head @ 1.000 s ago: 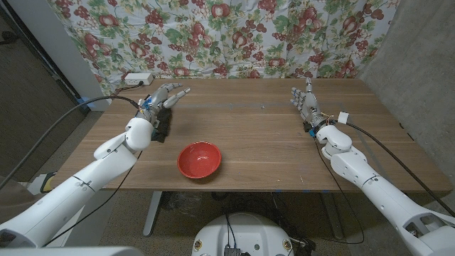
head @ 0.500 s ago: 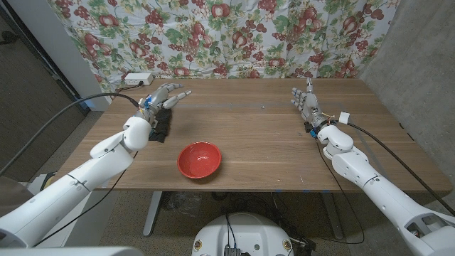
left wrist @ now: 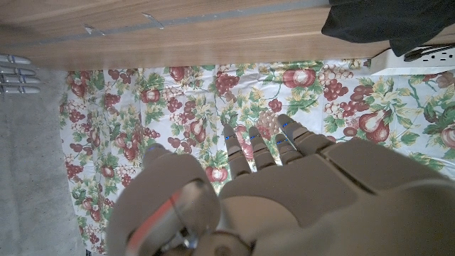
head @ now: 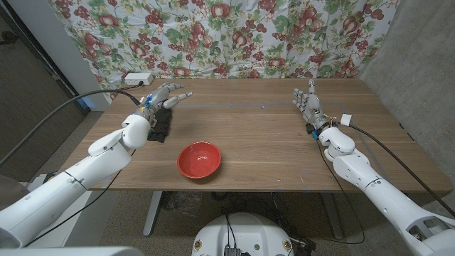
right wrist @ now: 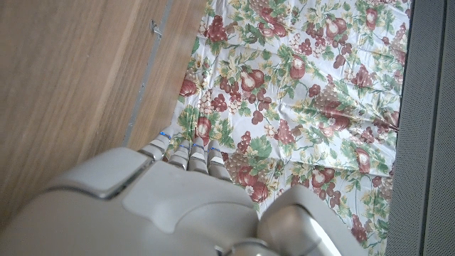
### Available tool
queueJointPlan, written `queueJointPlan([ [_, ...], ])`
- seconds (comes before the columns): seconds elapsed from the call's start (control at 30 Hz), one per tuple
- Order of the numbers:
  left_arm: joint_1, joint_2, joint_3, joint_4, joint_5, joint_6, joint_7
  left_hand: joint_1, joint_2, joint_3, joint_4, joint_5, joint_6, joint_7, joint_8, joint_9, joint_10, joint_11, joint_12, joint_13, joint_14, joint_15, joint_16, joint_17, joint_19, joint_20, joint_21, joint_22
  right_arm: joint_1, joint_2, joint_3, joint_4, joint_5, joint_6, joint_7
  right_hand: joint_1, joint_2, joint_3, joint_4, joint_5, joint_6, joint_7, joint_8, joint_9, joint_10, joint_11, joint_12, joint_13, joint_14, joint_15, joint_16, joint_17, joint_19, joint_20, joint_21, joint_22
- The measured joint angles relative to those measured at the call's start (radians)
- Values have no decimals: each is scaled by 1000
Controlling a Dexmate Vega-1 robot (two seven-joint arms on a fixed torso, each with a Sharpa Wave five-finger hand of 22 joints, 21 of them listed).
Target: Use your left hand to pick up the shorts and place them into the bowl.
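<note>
The shorts [head: 161, 125] are a dark, crumpled cloth near the table's left edge; they also show in the left wrist view [left wrist: 387, 21]. My left hand [head: 163, 97] hovers over their far end with its fingers spread, holding nothing; its palm shows in the left wrist view [left wrist: 284, 192]. The red bowl [head: 200, 158] stands empty near the front edge, to the right of the shorts. My right hand [head: 308, 105] stands upright on the right side of the table, fingers straight and apart; its palm shows in the right wrist view [right wrist: 163, 199].
A white power strip [head: 138, 78] lies at the table's far left corner, just behind the shorts. A floral curtain [head: 234, 35] hangs behind the table. A grey wall [head: 419, 64] stands on the right.
My left forearm has drifted slightly to the left while the hand stays over the shorts. The right hand, bowl and shorts have not visibly moved.
</note>
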Motion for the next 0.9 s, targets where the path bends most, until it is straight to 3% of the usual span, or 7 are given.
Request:
queueJointPlan([
  [0.33,-22,-9,27,44,27,-17,37,7,-7,-2,-4,4,-27,-3,-7,0,17,-16,6,5,4,4,0,0,13,-1,0,0,-13,-5,6,-13,-1,2,-22,0,0,0,0,0,5,5,0,0,3,3,0,0,7,-7,0,0,5,-5,-7,0],
  [0.9,-33,-26,52,120,56,-31,99,24,-13,-4,-15,22,-30,-7,-7,0,45,-20,9,5,30,9,7,0,51,-3,8,0,-26,-19,6,-40,-7,-17,-34,0,0,0,0,4,5,5,0,0,3,3,0,0,7,-7,0,0,5,-5,-14,0],
])
